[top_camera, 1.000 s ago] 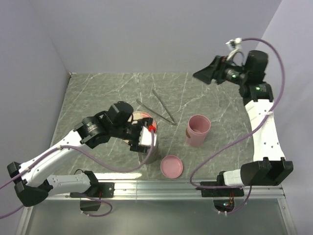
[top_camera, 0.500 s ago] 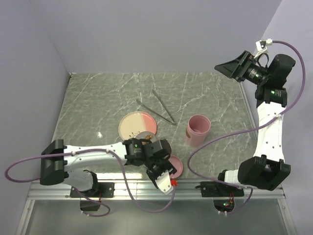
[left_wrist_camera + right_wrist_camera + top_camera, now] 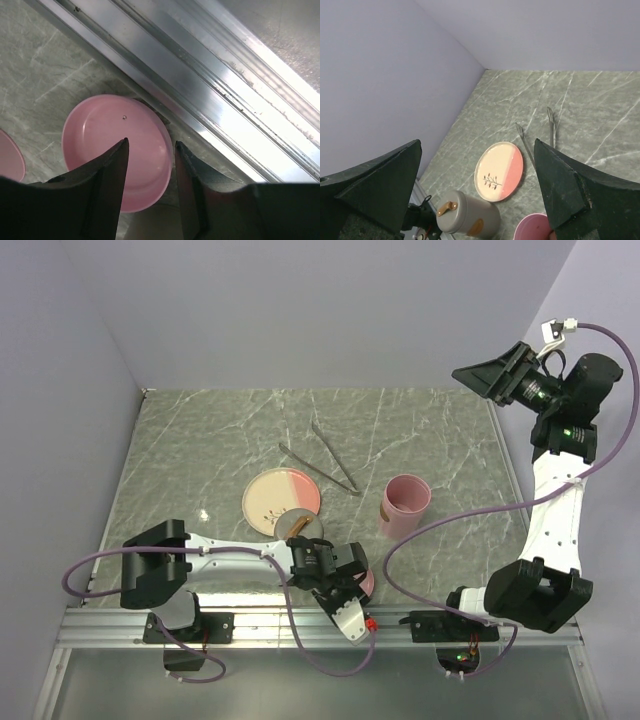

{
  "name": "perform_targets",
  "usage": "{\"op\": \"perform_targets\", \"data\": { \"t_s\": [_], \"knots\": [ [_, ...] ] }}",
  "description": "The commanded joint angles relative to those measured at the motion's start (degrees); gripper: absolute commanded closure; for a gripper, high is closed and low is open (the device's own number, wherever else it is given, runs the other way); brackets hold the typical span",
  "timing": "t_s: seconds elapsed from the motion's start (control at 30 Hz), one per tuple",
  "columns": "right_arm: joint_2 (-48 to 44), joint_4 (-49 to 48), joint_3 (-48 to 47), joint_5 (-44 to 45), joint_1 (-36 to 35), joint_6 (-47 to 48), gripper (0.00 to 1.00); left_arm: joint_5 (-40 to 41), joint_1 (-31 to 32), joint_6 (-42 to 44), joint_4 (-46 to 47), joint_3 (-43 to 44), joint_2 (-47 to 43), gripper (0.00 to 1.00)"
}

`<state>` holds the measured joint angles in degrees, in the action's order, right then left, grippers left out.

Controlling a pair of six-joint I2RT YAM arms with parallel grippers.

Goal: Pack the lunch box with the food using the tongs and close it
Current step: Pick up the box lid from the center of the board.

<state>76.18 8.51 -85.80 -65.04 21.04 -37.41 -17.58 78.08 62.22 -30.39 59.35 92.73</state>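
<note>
The tongs (image 3: 320, 471) lie in a narrow V on the table behind the plate, also shown in the right wrist view (image 3: 551, 125). Some brown food shows in the pink cup. The grey round lunch box (image 3: 300, 529), with a brown handle on its lid, stands in front of the plate (image 3: 467, 217). My left gripper (image 3: 352, 615) hangs at the near table edge, open about halfway (image 3: 150, 142), over the rim of a pink lid (image 3: 115, 150) with nothing between its fingers. My right gripper (image 3: 470, 373) is raised high at the back right, wide open (image 3: 478, 141) and empty.
A cream-and-pink plate (image 3: 283, 498) lies bare at mid-table (image 3: 499, 171). A pink cup (image 3: 405, 505) stands upright right of it. An aluminium rail (image 3: 215, 100) runs along the near edge beside the pink lid. Lilac walls close the back and left.
My left arm swung from above the plate down to the near edge over the pink lid, its jaws narrowing. My right arm lifted and drew back to the right.
</note>
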Motion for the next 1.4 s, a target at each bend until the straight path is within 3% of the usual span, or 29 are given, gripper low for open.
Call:
{"op": "perform_targets", "data": {
  "t_s": [0.0,0.1,0.47,0.77,0.93,1.13,1.37],
  "knots": [
    [-1.4,-4.4,0.2,-1.6,0.7,-2.6,0.00,1.0,0.2,-1.1,2.0,-0.5,0.0,0.52],
    [-1.2,-6.3,0.7,-2.3,0.8,-4.1,0.00,0.6,0.2,-1.8,1.8,-1.3,0.7,0.59],
    [-1.9,-6.3,0.5,-2.5,1.2,-4.1,0.00,0.5,0.0,-4.7,2.3,-2.7,3.7,0.60],
    [-0.7,-4.7,-1.6,-3.4,1.5,-3.8,0.00,-5.4,-0.2,-7.8,1.5,0.6,-1.5,1.00],
    [-0.2,-3.0,-2.8,-4.1,1.8,-2.5,0.00,-11.3,-1.0,-12.8,2.7,5.5,-8.8,1.00],
    [1.9,-3.6,-7.3,-5.0,2.6,-3.9,0.00,-20.2,-5.1,-25.5,2.6,15.3,-12.0,1.00],
    [5.6,-11.6,-13.0,-8.2,6.8,-12.2,0.00,-28.5,-16.1,-42.4,6.0,17.8,-16.3,1.00]
  ]
}}
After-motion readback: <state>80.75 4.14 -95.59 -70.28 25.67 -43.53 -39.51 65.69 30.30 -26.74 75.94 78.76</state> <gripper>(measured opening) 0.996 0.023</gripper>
